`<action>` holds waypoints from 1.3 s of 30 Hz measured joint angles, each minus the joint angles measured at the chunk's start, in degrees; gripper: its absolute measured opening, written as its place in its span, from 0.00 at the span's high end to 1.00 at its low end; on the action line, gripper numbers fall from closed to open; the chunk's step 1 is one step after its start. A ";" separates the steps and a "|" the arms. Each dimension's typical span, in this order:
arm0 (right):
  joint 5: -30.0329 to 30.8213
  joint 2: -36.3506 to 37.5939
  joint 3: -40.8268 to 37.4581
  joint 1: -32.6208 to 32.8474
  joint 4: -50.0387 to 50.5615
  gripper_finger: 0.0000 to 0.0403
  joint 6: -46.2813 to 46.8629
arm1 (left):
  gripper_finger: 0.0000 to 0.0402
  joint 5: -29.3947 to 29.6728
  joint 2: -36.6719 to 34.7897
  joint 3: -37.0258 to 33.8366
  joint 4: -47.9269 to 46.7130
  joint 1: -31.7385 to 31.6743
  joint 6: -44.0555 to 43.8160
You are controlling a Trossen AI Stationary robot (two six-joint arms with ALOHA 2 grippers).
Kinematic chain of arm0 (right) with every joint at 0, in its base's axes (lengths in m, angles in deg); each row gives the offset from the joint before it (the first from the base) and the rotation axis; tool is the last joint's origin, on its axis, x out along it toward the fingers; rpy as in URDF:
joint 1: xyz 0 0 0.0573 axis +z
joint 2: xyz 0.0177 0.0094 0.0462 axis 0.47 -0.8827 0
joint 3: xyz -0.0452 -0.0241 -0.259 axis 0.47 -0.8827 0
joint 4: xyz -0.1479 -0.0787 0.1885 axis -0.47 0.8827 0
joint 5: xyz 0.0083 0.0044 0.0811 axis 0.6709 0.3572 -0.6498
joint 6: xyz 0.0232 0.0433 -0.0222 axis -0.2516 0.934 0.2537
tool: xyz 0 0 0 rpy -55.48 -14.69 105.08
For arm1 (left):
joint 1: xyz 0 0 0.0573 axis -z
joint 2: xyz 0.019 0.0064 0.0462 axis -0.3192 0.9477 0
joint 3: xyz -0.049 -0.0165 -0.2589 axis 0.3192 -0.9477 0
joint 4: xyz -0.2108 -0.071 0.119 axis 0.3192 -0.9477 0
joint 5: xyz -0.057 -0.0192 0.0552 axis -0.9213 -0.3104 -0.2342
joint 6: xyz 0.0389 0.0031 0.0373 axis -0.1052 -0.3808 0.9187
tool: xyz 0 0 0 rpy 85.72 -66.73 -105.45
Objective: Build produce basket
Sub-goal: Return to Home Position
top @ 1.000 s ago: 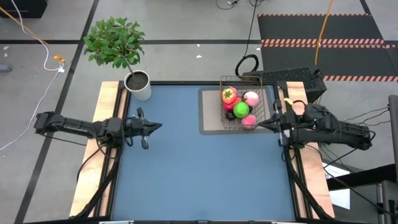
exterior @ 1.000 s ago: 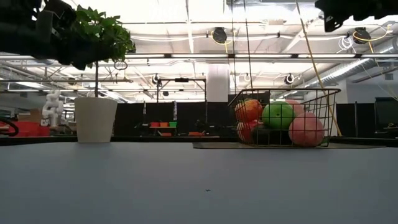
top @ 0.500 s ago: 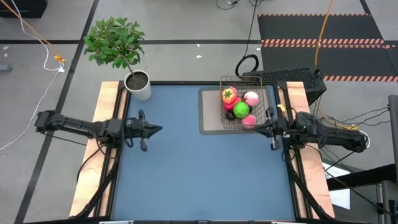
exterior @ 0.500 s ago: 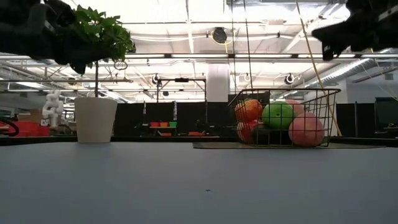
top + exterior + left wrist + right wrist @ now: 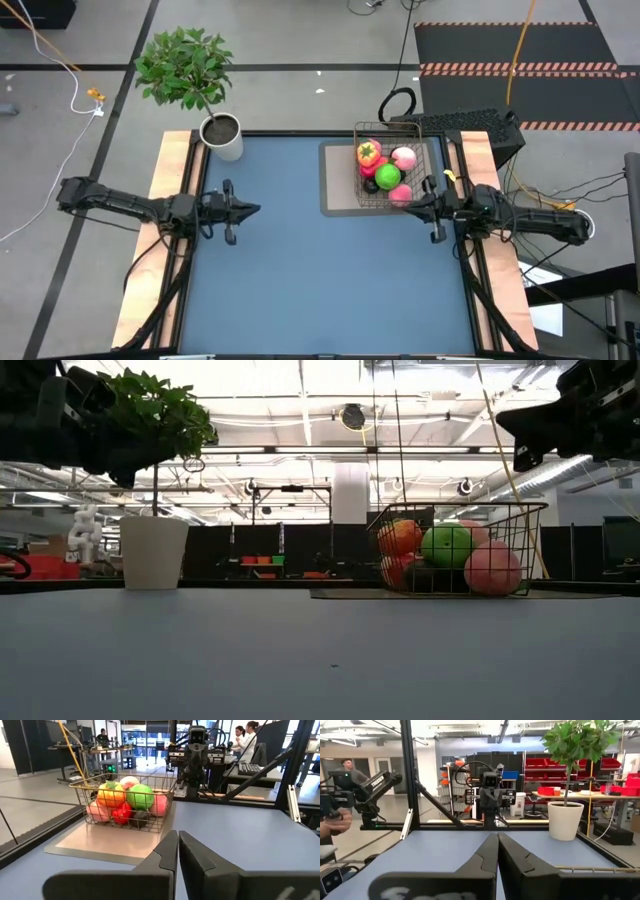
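The wire-mesh basket stands on a grey mat at the table's far right. It holds the produce: an orange pepper, two pink peaches, a green apple and red pieces. The basket also shows in the low view and the left wrist view. My right gripper is shut and empty. It hovers above rim height by the basket's near right corner and points toward the table's left. My left gripper is shut and empty above the table's left part, pointing right.
A white pot with a leafy plant stands at the table's far left corner. Blue tabletop lies open between the arms and toward the near edge. People show in the room beyond the table.
My right gripper has gone toward the table's left and a little toward the near edge, and it has come down some. It stays shut. The basket and the produce have not moved.
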State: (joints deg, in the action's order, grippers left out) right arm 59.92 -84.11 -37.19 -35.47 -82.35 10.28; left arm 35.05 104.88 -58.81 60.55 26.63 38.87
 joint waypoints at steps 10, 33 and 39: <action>0.01 -0.09 -0.82 0.00 -1.45 1.00 -0.20 | 0.97 -0.01 0.00 0.00 -1.10 0.02 -0.53; 1.57 -0.13 -0.99 -0.02 -0.53 1.00 -1.73 | 0.91 -0.01 0.07 0.00 -4.78 0.00 -1.44; 1.57 -0.13 -1.01 -0.02 -0.57 1.00 -1.73 | 0.91 0.00 0.07 0.00 -4.78 0.02 -1.52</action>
State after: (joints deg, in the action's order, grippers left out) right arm 61.49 -84.24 -38.20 -35.50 -82.92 8.55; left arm 35.05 104.95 -58.81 55.77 26.65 37.35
